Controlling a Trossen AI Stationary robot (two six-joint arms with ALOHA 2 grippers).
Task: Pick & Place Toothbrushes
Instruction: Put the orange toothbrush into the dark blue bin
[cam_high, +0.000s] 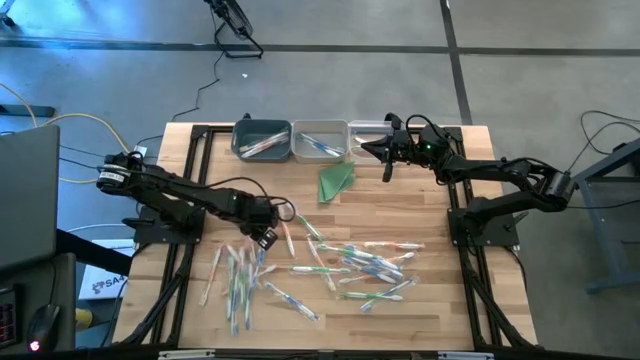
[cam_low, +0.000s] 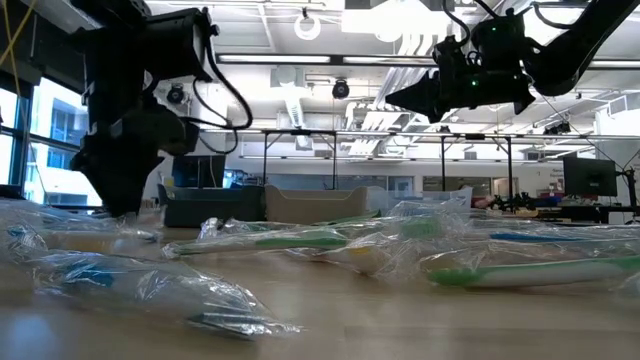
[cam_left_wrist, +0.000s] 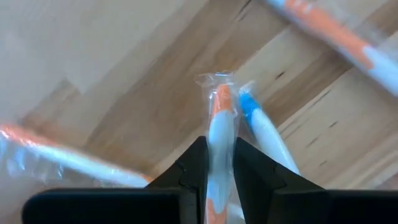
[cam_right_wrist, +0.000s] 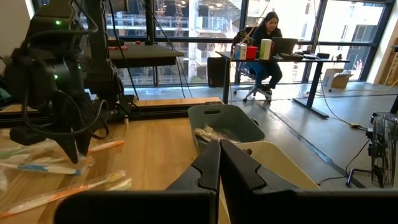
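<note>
Several wrapped toothbrushes lie scattered on the wooden table, with a second heap nearer the left side. My left gripper points steeply down over that left heap and is shut on a wrapped orange-and-white toothbrush. A blue-and-white toothbrush lies right beside it. My right gripper hangs level and shut, holding nothing, above the bins at the far edge; its shut fingers show in the right wrist view. My left gripper pinches the orange-and-white toothbrush, in its clear wrapper, by its shaft between the two fingers. The fingers come from above, pointing steeply down. The brush's free end sticks out past the fingertips; whether it rests on the table I cannot tell.
Three bins stand in a row at the far edge: a grey one and a second one with toothbrushes inside, and a third one under my right gripper. A folded green triangle lies in front of them. A person sits at a desk far off.
</note>
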